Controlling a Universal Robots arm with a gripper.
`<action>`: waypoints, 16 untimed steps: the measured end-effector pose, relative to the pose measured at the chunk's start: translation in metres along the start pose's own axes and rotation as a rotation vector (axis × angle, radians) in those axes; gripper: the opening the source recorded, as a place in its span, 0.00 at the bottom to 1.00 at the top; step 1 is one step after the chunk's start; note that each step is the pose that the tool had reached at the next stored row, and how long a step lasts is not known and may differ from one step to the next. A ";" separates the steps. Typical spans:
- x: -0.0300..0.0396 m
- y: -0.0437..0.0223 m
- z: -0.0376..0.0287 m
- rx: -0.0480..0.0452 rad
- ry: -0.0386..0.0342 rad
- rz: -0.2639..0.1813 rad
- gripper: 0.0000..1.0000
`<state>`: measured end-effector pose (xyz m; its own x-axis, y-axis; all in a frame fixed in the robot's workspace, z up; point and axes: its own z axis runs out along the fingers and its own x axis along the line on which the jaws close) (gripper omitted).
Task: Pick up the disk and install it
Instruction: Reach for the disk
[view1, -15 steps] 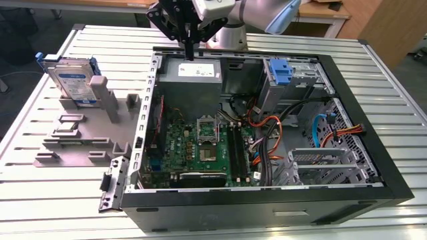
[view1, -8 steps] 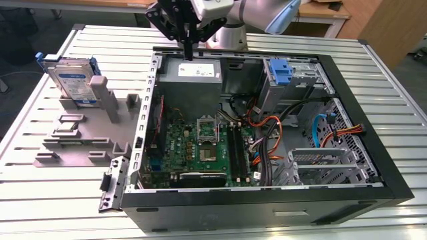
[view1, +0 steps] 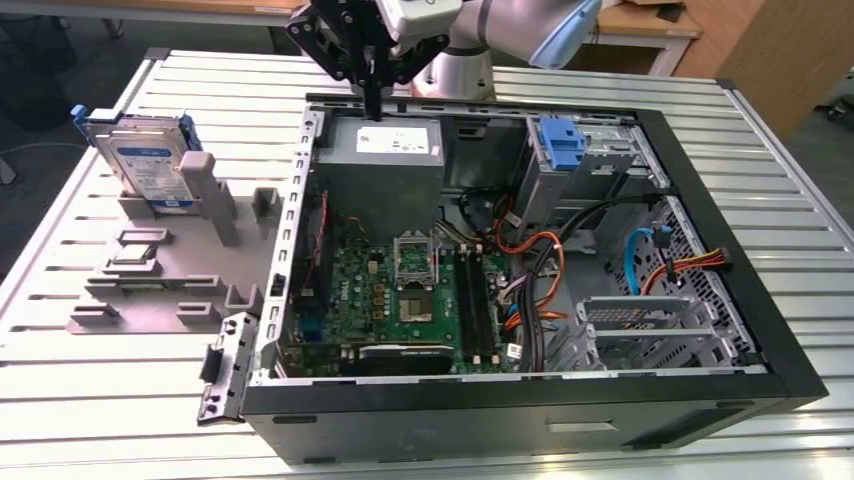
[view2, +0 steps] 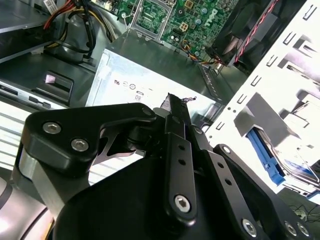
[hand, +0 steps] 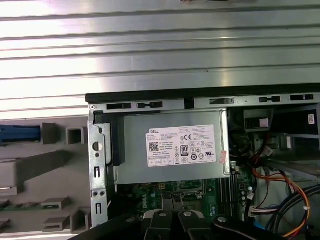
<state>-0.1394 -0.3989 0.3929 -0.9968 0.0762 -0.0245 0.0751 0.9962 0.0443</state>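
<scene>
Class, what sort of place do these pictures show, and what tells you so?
Probably a robotics lab bench for computer assembly: a robot arm over an open PC case on a slatted metal table, the disk standing in a grey fixture beside it.

I am working in what looks like a robotics lab: an open computer case (view1: 507, 415) lies on a slatted metal workbench (view1: 107, 400), with wooden furniture (view1: 767, 60) behind.
</scene>
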 end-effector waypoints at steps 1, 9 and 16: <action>0.0004 0.0000 0.0000 0.0000 0.0000 0.000 0.10; 0.0034 -0.0003 0.0000 0.0000 0.0001 0.000 0.10; 0.0062 -0.0005 0.0000 0.0000 0.0000 0.000 0.10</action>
<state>-0.1456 -0.3989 0.3927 -0.9968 0.0762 -0.0245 0.0751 0.9962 0.0444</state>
